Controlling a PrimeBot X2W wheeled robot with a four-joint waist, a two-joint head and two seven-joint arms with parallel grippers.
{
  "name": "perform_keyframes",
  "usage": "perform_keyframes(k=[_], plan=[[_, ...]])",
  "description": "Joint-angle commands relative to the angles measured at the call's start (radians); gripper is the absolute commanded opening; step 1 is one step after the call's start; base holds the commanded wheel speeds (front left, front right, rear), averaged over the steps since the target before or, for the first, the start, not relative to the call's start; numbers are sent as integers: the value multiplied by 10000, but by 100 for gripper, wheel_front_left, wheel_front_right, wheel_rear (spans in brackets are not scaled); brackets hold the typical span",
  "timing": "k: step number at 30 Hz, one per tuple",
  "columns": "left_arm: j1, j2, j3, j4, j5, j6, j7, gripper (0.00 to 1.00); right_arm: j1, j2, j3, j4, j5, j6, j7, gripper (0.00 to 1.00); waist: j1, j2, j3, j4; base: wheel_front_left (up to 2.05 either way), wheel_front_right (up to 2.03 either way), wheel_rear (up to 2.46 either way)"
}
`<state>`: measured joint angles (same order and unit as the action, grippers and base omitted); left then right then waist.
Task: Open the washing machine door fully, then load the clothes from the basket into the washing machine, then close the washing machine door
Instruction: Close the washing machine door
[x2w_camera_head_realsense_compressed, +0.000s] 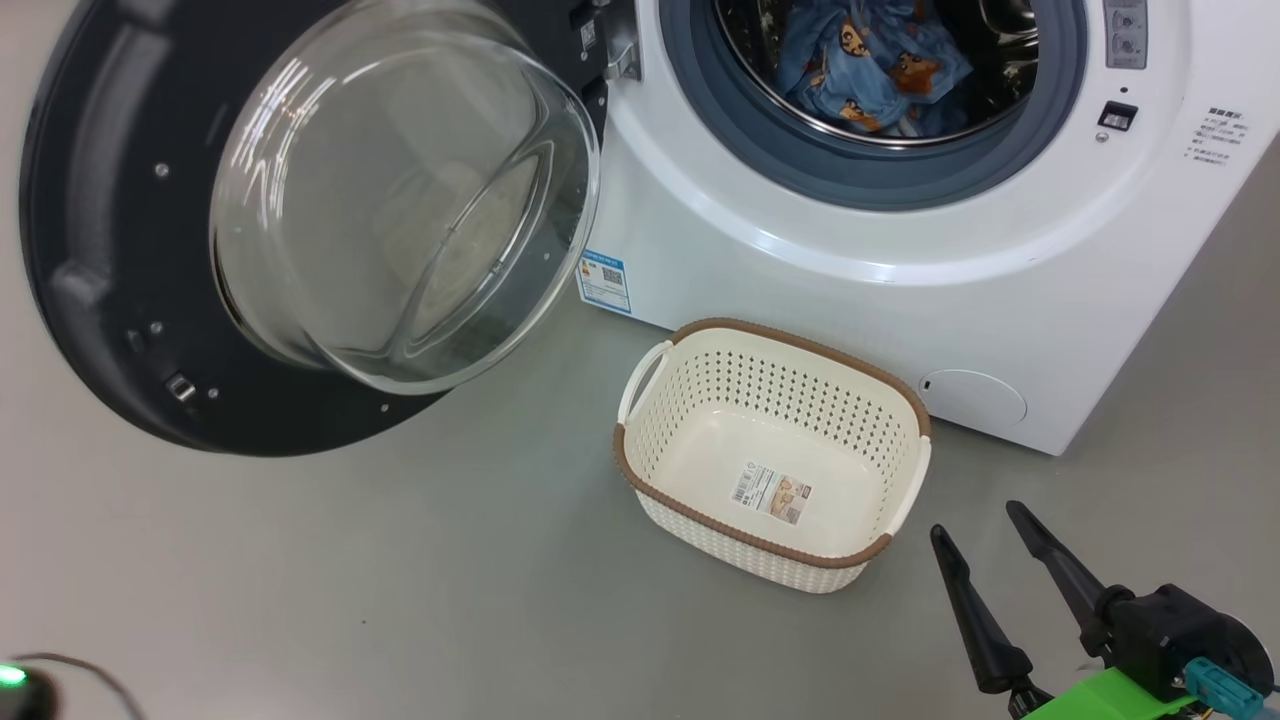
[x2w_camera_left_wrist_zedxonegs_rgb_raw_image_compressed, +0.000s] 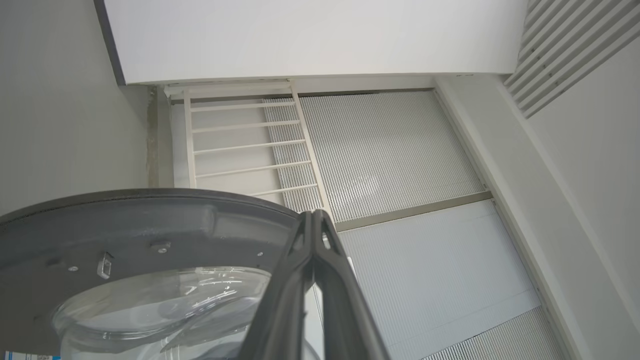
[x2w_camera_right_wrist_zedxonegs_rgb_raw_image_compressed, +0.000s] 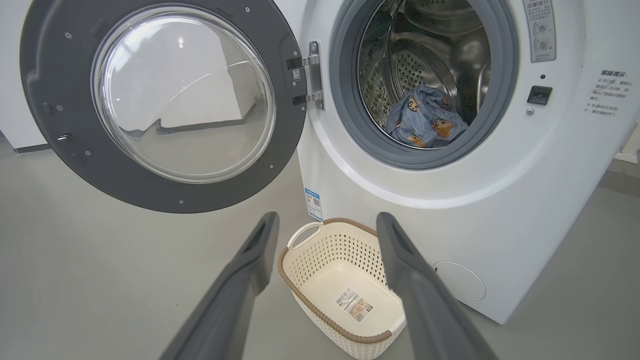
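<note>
The washing machine (x2w_camera_head_realsense_compressed: 900, 260) (x2w_camera_right_wrist_zedxonegs_rgb_raw_image_compressed: 540, 200) stands with its round black door (x2w_camera_head_realsense_compressed: 110, 250) (x2w_camera_right_wrist_zedxonegs_rgb_raw_image_compressed: 55, 115) swung wide to the left. The blue bear-print clothes (x2w_camera_head_realsense_compressed: 870, 65) (x2w_camera_right_wrist_zedxonegs_rgb_raw_image_compressed: 425, 117) lie inside the steel drum. The cream basket (x2w_camera_head_realsense_compressed: 775, 455) (x2w_camera_right_wrist_zedxonegs_rgb_raw_image_compressed: 320, 280) sits on the floor in front, holding no garments, just its label sticker. My right gripper (x2w_camera_head_realsense_compressed: 975, 525) (x2w_camera_right_wrist_zedxonegs_rgb_raw_image_compressed: 325, 222) is open, low at the right, fingers apart and holding nothing. My left gripper (x2w_camera_left_wrist_zedxonegs_rgb_raw_image_compressed: 315, 215) is shut, its fingers pressed together beside the door's edge (x2w_camera_left_wrist_zedxonegs_rgb_raw_image_compressed: 150, 215) and glass bowl (x2w_camera_left_wrist_zedxonegs_rgb_raw_image_compressed: 165, 305).
Grey floor (x2w_camera_head_realsense_compressed: 400, 560) spreads left of the basket and under the open door. A white wall, a white ladder-like rack (x2w_camera_left_wrist_zedxonegs_rgb_raw_image_compressed: 240, 140) and ribbed panels (x2w_camera_left_wrist_zedxonegs_rgb_raw_image_compressed: 390, 150) lie beyond the door. A small dark device with a green light (x2w_camera_head_realsense_compressed: 15, 685) sits at the lower left.
</note>
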<state>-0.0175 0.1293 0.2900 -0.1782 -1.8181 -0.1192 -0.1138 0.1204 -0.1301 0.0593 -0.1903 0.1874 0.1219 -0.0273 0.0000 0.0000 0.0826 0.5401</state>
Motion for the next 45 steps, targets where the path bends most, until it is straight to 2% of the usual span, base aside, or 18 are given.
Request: perform_keyframes(k=[1,5,10,17,24,33,45], plan=[[-527,524,609,7,-140,-112,124,0,-417,-132,212,-354,-26,88,42,100,0,0,59,3,0,0,0],[-1311,1462,1274,1242,-533,-111,512,0,-406,-255,142,-494,-12,88,134,100,0,0,186,0,0,0,0],[-2497,2620,1544,3266,-779,116,984,0,-410,-403,93,-704,-6,88,266,100,0,0,406,-89,0,0,0],[-3926,3676,1815,5616,-1301,375,1607,0,-574,-701,121,-1067,0,88,594,100,0,0,914,-436,0,0,0],[-4756,4191,1735,7021,-1356,479,1971,0,-760,-1071,161,-1448,83,88,908,100,0,0,1514,-797,0,0,0],[-5786,4825,837,7610,-678,854,2424,0,-1006,-1476,160,-1882,238,88,1228,100,0,0,2372,-1137,0,0,0],[-6476,4880,312,8248,-219,872,2505,0,-1297,-1642,6,-2112,319,88,1285,100,0,0,3181,-1335,0,0,0]])
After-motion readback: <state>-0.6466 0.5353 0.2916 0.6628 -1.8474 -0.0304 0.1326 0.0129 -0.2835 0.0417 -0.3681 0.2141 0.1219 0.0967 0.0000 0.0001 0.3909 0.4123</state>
